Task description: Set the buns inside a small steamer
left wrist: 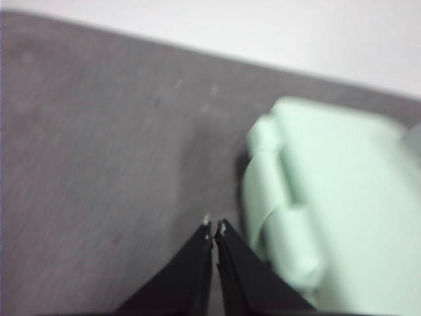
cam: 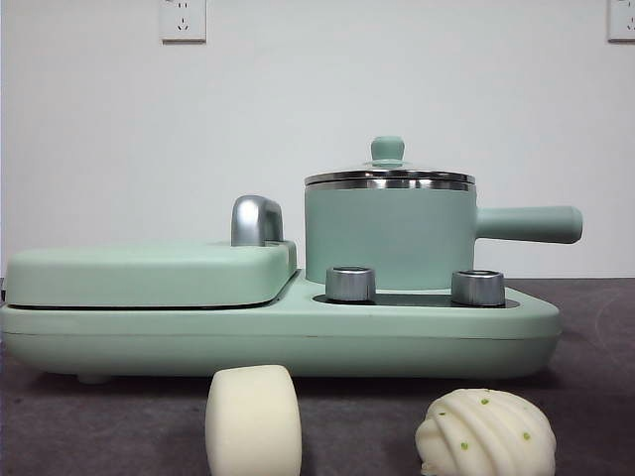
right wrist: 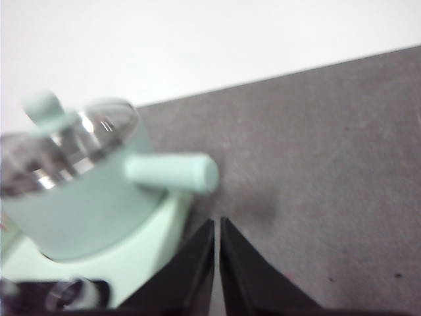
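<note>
Low front view — two wrist views

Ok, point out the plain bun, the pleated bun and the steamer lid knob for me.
plain bun (cam: pixel 253 421), front view, middle of its flat cream face
pleated bun (cam: pixel 484 432), front view, centre of its ridged top
steamer lid knob (cam: pixel 387 149), front view, its green head

Mint-green griddle (cam: pixel 149 273), two wall sockets (cam: pixel 183 20).
</note>
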{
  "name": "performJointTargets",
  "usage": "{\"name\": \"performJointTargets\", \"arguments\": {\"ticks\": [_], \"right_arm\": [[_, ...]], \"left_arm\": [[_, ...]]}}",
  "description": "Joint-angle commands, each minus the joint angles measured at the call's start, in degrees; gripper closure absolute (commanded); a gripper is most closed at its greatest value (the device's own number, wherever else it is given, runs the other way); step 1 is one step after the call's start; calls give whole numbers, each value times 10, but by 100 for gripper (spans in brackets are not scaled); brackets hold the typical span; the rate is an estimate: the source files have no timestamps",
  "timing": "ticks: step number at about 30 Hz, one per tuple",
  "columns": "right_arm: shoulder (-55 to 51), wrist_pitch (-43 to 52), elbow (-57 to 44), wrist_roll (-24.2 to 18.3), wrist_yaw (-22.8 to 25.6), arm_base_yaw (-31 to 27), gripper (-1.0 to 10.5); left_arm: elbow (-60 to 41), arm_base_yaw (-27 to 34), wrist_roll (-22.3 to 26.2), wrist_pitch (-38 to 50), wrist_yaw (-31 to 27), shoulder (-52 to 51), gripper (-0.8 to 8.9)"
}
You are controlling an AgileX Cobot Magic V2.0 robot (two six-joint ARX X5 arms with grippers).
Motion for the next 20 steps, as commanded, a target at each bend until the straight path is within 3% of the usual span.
{"name": "performJointTargets", "arguments": {"ticks": [1, 8, 20], "right_arm": [[14, -38, 54, 27, -8, 6, 935], [90, -157, 218, 7, -75, 10, 935], [260, -310, 449, -141, -222, 10, 935]], "left_arm": [[43, -11, -12, 5, 21, 30, 798], [188, -38, 3, -49, 89, 163, 798], [439, -71, 74, -182, 271, 399, 798]]}}
